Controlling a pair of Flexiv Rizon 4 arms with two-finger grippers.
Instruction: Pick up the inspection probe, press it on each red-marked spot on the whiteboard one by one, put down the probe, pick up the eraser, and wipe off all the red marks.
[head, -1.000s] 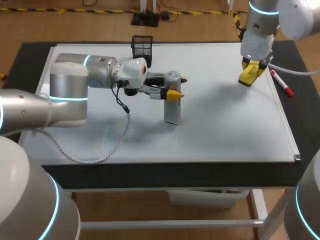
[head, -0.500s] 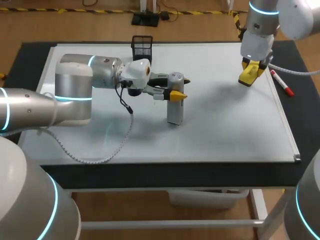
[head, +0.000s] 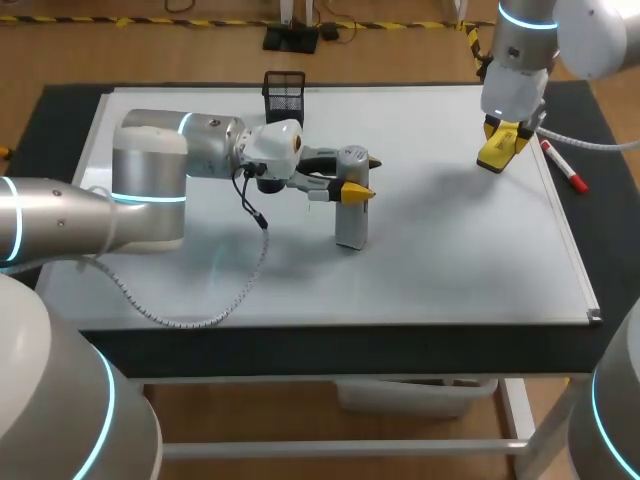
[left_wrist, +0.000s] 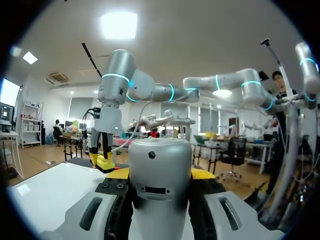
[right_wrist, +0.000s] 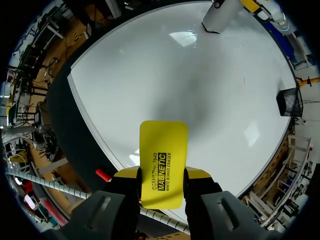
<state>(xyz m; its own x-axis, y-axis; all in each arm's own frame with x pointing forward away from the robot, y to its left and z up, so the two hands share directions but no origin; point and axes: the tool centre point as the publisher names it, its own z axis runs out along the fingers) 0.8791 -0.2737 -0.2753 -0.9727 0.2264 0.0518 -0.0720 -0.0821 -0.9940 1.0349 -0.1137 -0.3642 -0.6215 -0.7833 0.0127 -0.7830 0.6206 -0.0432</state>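
Your left arm comes in low from the left. Its jaws grip the inspection probe from 2 sides near its top. The probe stands upright around the middle of the whiteboard, and its base looks to be down on the surface. A side grip high on the body lets the arm push straight down through the probe, which a pressing step needs. In the left wrist view the probe fills the gap between the yellow tips, so it sits square in the grip.

Your right arm hangs over the far right corner of the board. Its jaws hold the yellow eraser by 1 end, and the rest sticks out below the fingers, apparently just clear of the surface. The right wrist view shows the eraser flat between the fingers, pointing down at the board. My judgement is that it is parked there, ready for wiping and well apart from the probe.

I cannot find any red marks on the board in these views, so check whether the wiping is already finished. The red marker lies on the bench just past the board's right edge. The black mesh holder stands at the far edge, behind the left arm.
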